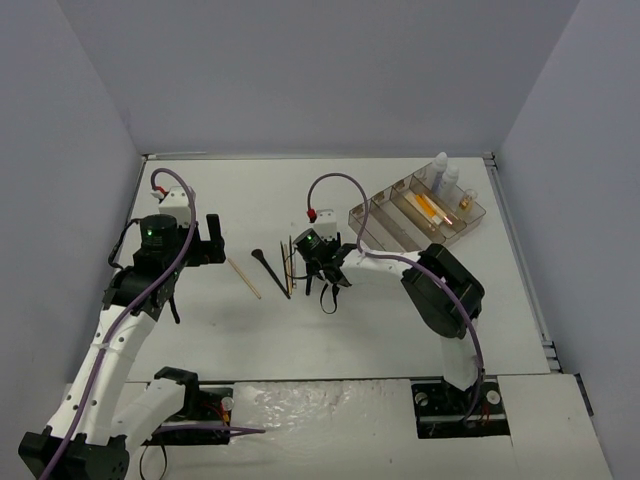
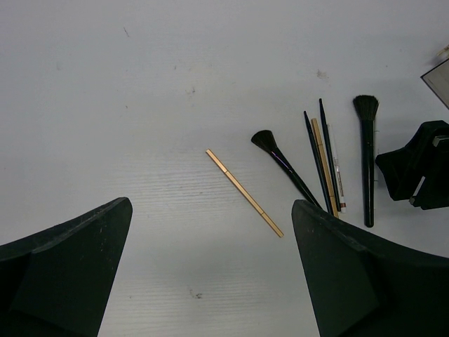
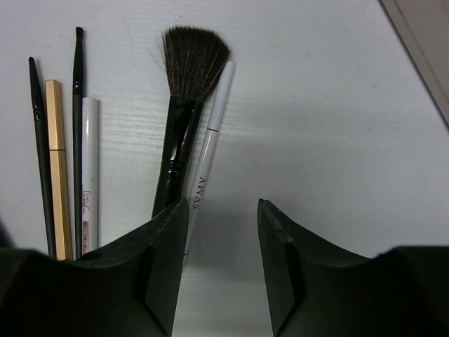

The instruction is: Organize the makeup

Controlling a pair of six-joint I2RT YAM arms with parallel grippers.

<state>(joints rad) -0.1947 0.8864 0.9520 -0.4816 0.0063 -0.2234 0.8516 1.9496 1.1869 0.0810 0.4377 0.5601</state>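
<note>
My right gripper [image 3: 222, 210] is low over the table with its jaws partly open and only bare table between them. Its left finger stands against a white pencil [image 3: 210, 147] that lies beside a black fluffy brush [image 3: 184, 105]. Left of these lie a gold stick [image 3: 57, 168], a white liner [image 3: 88, 168] and two slim black brushes [image 3: 77, 126]. A tan stick [image 2: 244, 192] and a small black brush [image 2: 284, 167] lie apart, further left. My left gripper [image 2: 210, 267] hovers wide open above the table near the tan stick, holding nothing.
The clear divided tray [image 1: 372, 222] stands at the back right, holding two white bottles [image 1: 440, 170], an orange tube [image 1: 430, 207] and a small amber vial [image 1: 468, 200]. Grey walls enclose the table on three sides.
</note>
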